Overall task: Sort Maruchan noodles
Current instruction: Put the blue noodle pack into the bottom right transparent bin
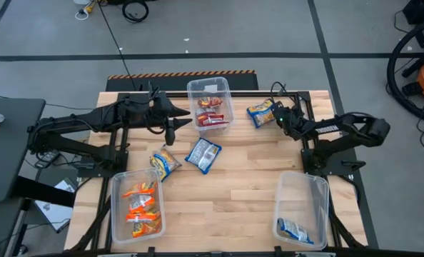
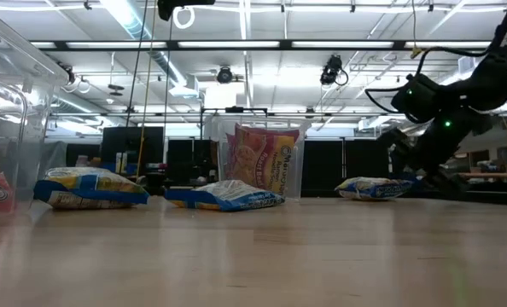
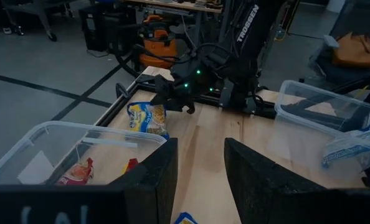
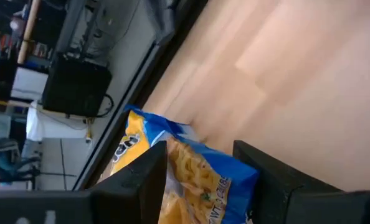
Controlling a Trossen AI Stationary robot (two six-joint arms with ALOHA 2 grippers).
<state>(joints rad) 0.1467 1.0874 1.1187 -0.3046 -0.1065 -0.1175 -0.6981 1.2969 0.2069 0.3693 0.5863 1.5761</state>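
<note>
The right gripper point(image 1: 276, 116) straddles a flat blue-and-yellow plastic noodle packet point(image 1: 260, 113) lying just beside the clear plastic bin of red packets point(image 1: 210, 102), fingers parted around it, grip unclear. The left gripper point(image 1: 172, 134) hovers part-open beside that bin, empty.

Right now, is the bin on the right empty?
No. The right bin holds one blue packet at its near end; the rest is bare.
</note>
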